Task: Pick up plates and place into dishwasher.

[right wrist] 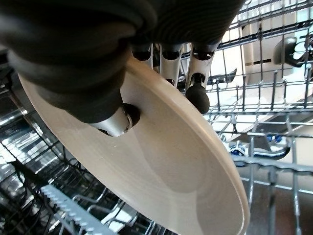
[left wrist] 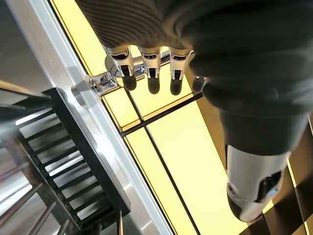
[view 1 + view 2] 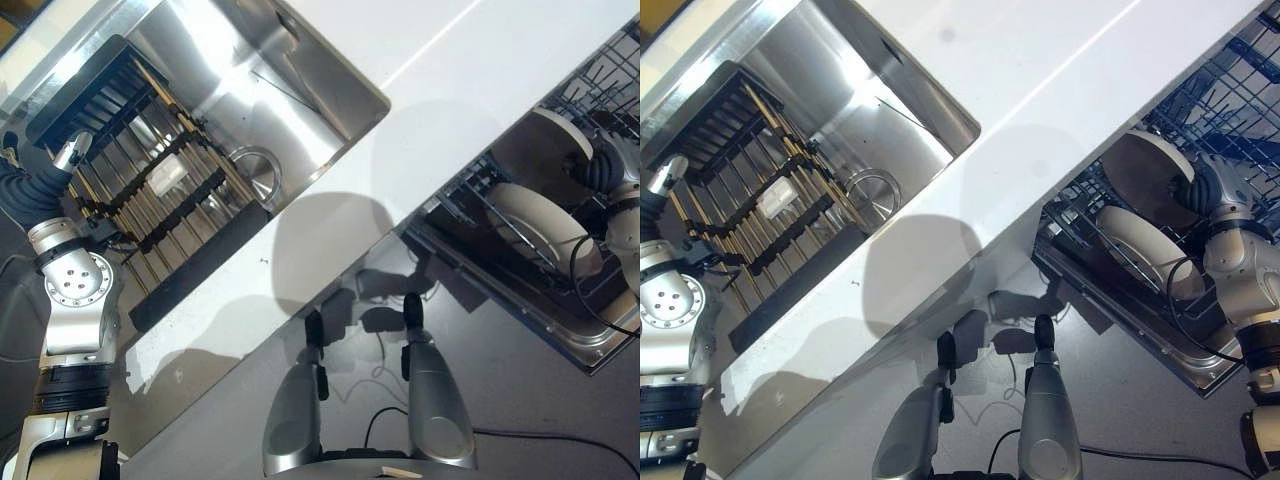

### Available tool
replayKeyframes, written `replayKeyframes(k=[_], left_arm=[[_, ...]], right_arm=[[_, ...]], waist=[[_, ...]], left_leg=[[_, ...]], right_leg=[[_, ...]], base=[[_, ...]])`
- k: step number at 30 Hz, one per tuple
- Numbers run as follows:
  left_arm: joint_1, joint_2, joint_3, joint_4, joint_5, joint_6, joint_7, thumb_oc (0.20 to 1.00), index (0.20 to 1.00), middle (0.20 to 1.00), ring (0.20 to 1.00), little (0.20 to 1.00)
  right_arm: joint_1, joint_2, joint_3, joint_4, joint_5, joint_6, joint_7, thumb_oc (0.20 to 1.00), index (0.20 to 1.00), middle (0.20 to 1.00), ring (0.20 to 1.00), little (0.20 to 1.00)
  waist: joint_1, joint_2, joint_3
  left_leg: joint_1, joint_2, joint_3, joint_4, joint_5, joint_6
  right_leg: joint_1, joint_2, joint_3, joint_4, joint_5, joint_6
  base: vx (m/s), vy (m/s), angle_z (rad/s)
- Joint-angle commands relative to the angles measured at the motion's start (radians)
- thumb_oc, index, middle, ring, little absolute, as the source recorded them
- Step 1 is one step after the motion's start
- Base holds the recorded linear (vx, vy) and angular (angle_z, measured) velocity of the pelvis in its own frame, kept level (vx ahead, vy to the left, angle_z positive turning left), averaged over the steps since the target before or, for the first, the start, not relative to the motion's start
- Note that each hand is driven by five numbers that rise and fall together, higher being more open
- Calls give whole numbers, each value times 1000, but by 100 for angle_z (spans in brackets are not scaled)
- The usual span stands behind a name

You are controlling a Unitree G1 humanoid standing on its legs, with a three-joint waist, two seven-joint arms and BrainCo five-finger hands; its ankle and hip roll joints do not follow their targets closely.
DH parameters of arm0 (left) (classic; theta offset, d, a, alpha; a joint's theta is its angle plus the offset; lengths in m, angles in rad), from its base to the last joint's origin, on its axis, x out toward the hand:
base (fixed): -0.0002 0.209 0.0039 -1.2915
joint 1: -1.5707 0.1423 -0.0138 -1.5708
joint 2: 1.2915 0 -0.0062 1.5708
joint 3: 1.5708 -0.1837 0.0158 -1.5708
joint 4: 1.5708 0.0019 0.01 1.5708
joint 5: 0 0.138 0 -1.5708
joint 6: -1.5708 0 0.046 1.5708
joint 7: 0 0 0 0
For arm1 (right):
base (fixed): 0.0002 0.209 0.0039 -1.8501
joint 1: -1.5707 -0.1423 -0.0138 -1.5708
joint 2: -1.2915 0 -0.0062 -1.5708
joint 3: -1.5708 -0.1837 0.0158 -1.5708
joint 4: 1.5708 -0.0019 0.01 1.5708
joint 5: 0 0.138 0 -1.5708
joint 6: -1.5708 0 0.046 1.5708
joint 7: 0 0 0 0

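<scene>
1. Where the dishwasher rack (image 3: pixel 1240 90) stands pulled out at the robot's right, the right hand (image 1: pixel 112 105) grips a cream plate (image 1: pixel 161 176), its thumb pressed on the inner face and its fingers (image 1: pixel 198 95) curled over the rim behind.
2. That plate is tilted, almost on edge, among the rack's wire tines; I cannot tell whether it already rests on the wires.
3. A second white plate (image 3: pixel 535 225) stands on edge in the same rack, just beside the held one and nearer the robot.
4. No writing or label can be read on either plate or on the rack.
5. At the robot's left, the left hand (image 2: pixel 149 73) hangs past the far end of the sink (image 3: pixel 250 70), its fingers (image 2: pixel 129 78) fairly straight and relaxed, holding nothing.
6. Inside the steel sink lies a dark drying rack (image 3: pixel 150 190) with pale rods; it carries no plates.
7. Between sink and dishwasher runs the white bench (image 3: pixel 430 90), well lit and bare.
</scene>
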Motion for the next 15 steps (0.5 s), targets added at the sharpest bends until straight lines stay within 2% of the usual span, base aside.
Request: replayKeyframes(k=[1, 3, 4, 5, 6, 15], left_arm=[[-27, 59, -19, -18, 7, -45, 21, 1000, 1000, 1000, 1000, 1000], [-34, 62, -21, -17, 5, -41, 17, 1000, 1000, 1000, 1000, 1000], [-39, 69, -22, -18, -1, -35, 18, 1000, 1000, 1000, 1000, 1000], [-42, 72, -24, -18, -2, -31, 19, 1000, 1000, 1000, 1000, 1000], [-43, 71, -26, -13, -3, -34, 16, 1000, 1000, 1000, 1000, 1000], [-33, 63, -32, 16, -8, -25, 0, 1000, 1000, 1000, 1000, 1000]], right_arm=[[-30, -43, 88, 23, -17, 42, 29, 200, 200, 200, 200, 200], [-27, -38, 88, 33, -13, 61, 11, 200, 200, 200, 200, 200], [-28, -38, 86, 38, 0, 69, 5, 319, 319, 319, 319, 319], [-28, -34, 82, 42, 3, 71, -1, 809, 809, 809, 809, 809], [-27, -29, 80, 48, 8, 74, -13, 1000, 1000, 1000, 1000, 1000], [10, 0, 28, 42, 32, 82, -27, 1000, 1000, 1000, 1000, 1000]], waist=[[-14, -32, -33], [-16, -33, -31], [-16, -33, -29], [-16, -33, -29], [-16, -32, -29], [-20, -37, -45]], left_leg=[[-43, 51, 14, 20, 50, -8], [-43, 52, 16, 21, 50, -8], [-41, 52, 18, 20, 50, -7], [-39, 53, 20, 19, 50, -6], [-38, 53, 21, 18, 50, -7], [-17, 49, 34, 10, 45, -2]], right_leg=[[37, -21, 18, -45, -52, 10], [38, -22, 19, -46, -49, 11], [39, -22, 17, -46, -49, 11], [41, -22, 16, -47, -48, 11], [42, -23, 15, -48, -47, 11], [63, -34, 7, -64, -38, 19]], base=[[-22, -10, 3], [0, 0, 0], [0, 0, 0], [0, 0, 0], [0, 0, 0], [0, 0, 0]])
